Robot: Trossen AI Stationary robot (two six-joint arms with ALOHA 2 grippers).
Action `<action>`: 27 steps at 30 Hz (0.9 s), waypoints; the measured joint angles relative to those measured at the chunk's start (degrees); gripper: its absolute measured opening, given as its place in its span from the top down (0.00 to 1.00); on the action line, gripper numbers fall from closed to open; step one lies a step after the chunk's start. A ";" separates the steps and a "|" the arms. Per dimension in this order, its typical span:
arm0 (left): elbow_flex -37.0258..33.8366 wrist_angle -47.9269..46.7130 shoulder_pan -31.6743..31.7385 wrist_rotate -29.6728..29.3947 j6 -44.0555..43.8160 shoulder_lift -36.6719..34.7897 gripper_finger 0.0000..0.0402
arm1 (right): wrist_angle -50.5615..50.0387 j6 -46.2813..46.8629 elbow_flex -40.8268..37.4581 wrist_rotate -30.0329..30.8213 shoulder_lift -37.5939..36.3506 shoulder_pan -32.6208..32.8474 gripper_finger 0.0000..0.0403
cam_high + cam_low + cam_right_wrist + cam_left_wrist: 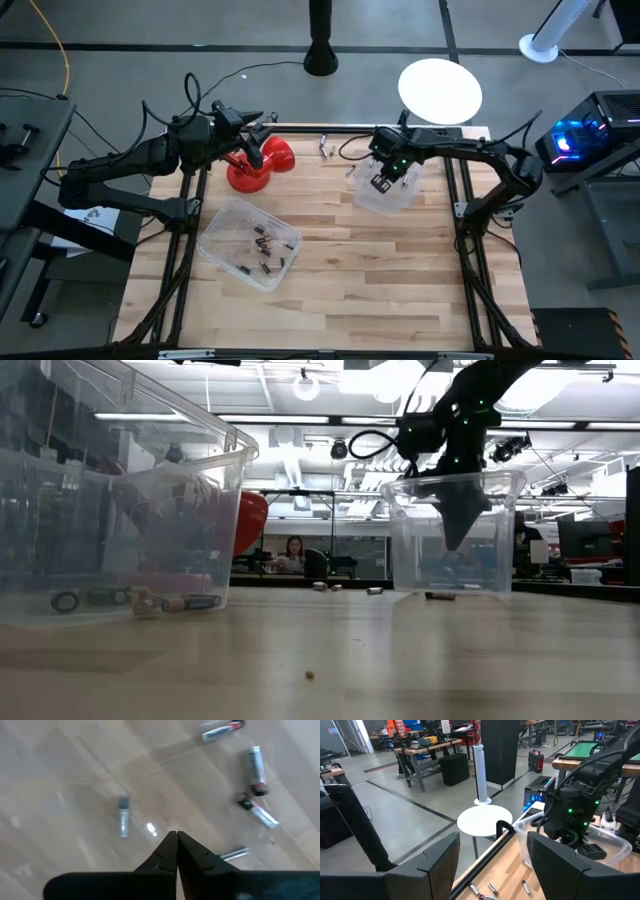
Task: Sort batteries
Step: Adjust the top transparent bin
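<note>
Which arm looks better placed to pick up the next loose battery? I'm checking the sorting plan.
Right, probably. The right gripper, shut and empty, hangs inside the clear bin at the table's far edge, with loose batteries lying just beside it. The left gripper waits open above the red tool.

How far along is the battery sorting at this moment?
Partly done: several small dark batteries lie in the clear plastic bin at left. The right tool, shut with nothing visibly gripped, hangs inside the clear plastic bin at right. Loose silvery batteries remain on the wooden table.
</note>
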 joint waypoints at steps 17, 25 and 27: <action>0.00 0.04 0.00 -0.02 1.01 0.00 0.44 | 3.43 -5.86 0.22 -2.67 -6.20 -14.73 1.00; 0.00 0.07 0.00 -0.02 1.05 0.00 0.44 | 10.59 -8.16 0.26 -2.32 -15.66 -14.80 0.97; 0.00 0.09 0.00 -0.02 1.05 0.00 0.44 | 10.85 -8.88 0.26 -1.23 -16.12 -15.18 0.93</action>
